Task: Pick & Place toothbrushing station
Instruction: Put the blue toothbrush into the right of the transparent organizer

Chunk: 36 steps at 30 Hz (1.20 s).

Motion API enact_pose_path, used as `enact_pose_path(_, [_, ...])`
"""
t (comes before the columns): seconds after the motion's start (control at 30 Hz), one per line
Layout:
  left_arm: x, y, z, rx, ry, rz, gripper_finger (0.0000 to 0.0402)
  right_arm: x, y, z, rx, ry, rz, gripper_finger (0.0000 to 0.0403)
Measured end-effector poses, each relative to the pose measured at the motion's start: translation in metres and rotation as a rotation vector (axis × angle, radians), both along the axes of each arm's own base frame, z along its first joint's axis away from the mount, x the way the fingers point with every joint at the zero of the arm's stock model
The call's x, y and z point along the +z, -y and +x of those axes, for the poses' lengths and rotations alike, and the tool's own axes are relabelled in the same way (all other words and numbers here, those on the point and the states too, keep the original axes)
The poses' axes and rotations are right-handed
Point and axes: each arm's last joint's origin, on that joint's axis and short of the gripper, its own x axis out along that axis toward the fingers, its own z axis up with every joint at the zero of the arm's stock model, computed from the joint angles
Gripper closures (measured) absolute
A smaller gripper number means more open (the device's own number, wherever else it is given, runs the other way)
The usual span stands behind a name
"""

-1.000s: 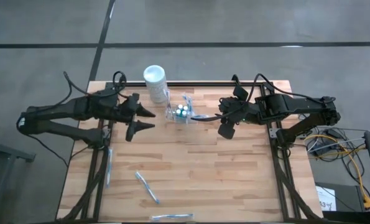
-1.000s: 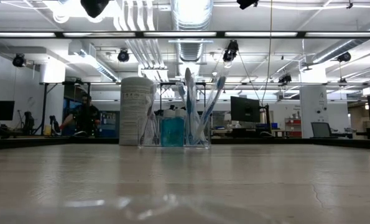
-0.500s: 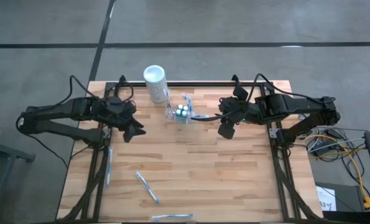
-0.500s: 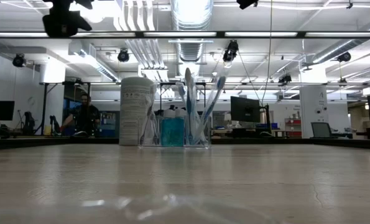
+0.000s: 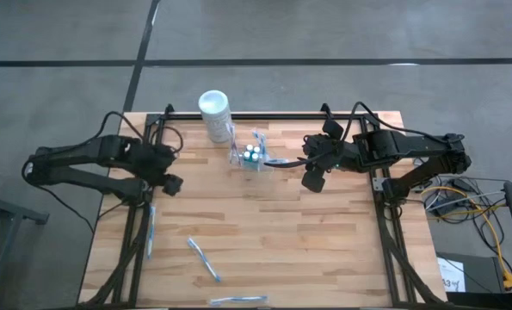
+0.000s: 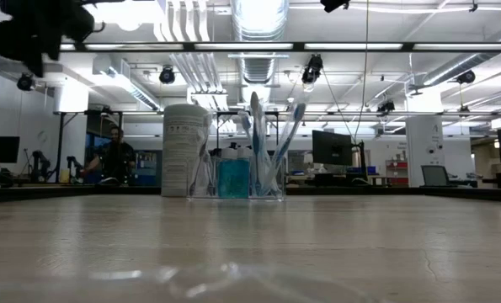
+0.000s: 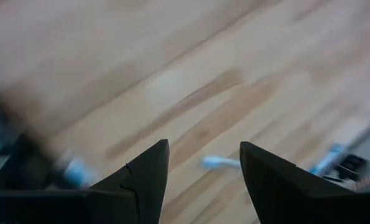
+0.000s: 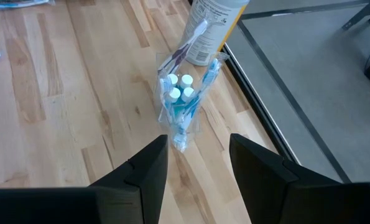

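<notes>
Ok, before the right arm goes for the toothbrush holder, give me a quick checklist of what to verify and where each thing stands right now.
1. Toothbrushing station upright near the table's far edge: ok.
2. Right gripper open, nothing between its fingers: ok.
3. Right gripper lined up with the station, which sits straight ahead between its fingers: ok.
4. White cylinder clear of the station: cannot tell; they stand close together.
5. Left gripper out of the way, open over the table's left side: ok.
6. Loose toothbrushes away from the approach path, at the near side: ok.
</notes>
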Motion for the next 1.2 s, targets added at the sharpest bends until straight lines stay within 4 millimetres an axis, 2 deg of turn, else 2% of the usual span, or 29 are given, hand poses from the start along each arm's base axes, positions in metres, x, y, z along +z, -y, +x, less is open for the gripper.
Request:
enact_pose_path(0.17, [-0.005,0.0,-0.013,0.138,-0.15,-0.052,0.02,0.0,0.0,0.0,0.001,-0.001,-0.002,0.0234])
enact_pose_path(0.33, [-0.008,0.0,-0.013,0.198,-0.222,-0.037,0.02,0.0,0.0,0.0,0.002,-0.001,-0.002,0.0234])
enact_pose_path(0.53, [-0.017,0.004,-0.003,0.135,-0.342,0.012,0.02,0.0,0.0,0.0,0.002,-0.001,-0.002,0.0234])
enact_pose_path(0.73, [-0.041,0.016,0.002,-0.021,-0.467,0.027,0.02,-0.001,0.0,0.0,0.002,-0.006,-0.003,0.0234])
enact_pose_path(0.93, [-0.064,0.028,-0.005,0.07,-0.587,-0.063,0.02,-0.007,0.0,0.001,0.002,-0.026,-0.005,0.0234])
enact_pose_path(1.07, [-0.072,0.032,-0.005,0.106,-0.591,-0.067,0.02,-0.016,0.0,0.002,0.002,-0.053,-0.009,0.0234])
enact_pose_path(1.2, [-0.078,0.037,0.003,0.147,-0.505,-0.097,0.02,-0.027,0.0,0.004,0.002,-0.079,-0.012,0.0234])
